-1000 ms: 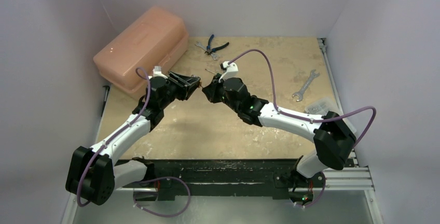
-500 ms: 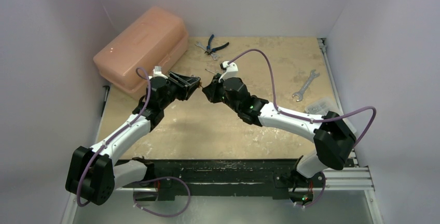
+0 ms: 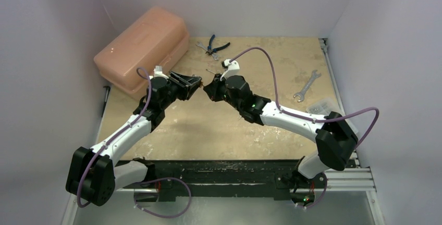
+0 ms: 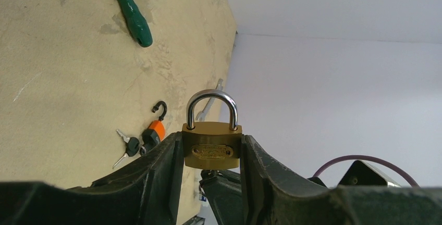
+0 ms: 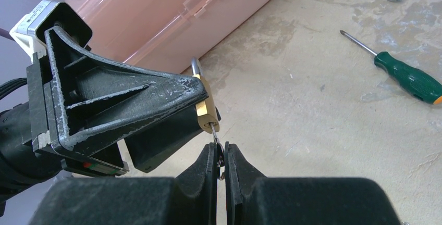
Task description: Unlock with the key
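My left gripper point(image 4: 211, 149) is shut on a brass padlock point(image 4: 211, 145) with a closed steel shackle, held in the air above the table; the padlock also shows in the right wrist view point(image 5: 207, 109). My right gripper point(image 5: 221, 153) is shut on a key point(image 5: 215, 136) whose blade is inserted in the padlock's underside. In the top view the two grippers point(image 3: 197, 84) point(image 3: 209, 88) meet tip to tip over the table's middle.
A pink plastic toolbox point(image 3: 142, 42) lies at the back left. A green screwdriver point(image 5: 406, 76), pliers and a wrench point(image 3: 212, 46), another wrench point(image 3: 306, 85) and an open orange-and-black padlock with keys beside it point(image 4: 143, 139) lie on the table.
The right arm's wrist has shifted very slightly; the left arm and padlock have not moved.
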